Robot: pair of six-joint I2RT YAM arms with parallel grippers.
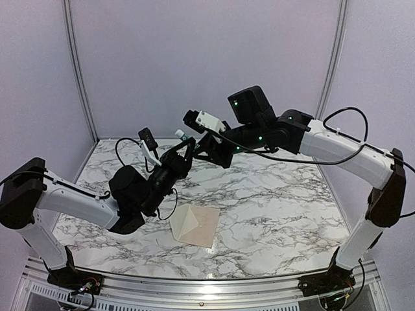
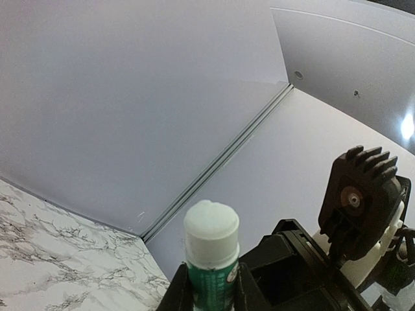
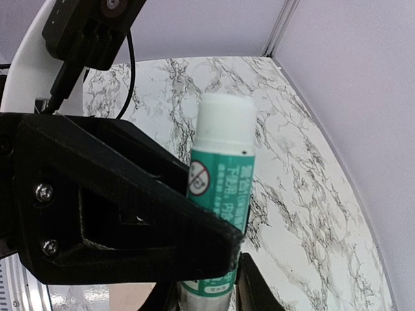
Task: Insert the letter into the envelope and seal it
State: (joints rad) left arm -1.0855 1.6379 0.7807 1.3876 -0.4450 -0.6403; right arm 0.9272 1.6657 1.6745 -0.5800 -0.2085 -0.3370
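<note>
Envelope (image 1: 186, 223) on table (image 1: 279, 194), left pincer (image 2: 211, 295) clamping green-labelled glue stick (image 2: 211, 249) — right pincer (image 1: 200, 148), cannot tell.

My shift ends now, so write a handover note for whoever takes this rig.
Left gripper shut on the glue stick, white cap on, held above the table. Right gripper close beside the stick; grip unclear.
Envelope lies on the marble table, flap open, the letter overlapping it; whether it is tucked in is unclear.
Done: nothing sealed. Left: uncap, glue the flap, close it.
</note>
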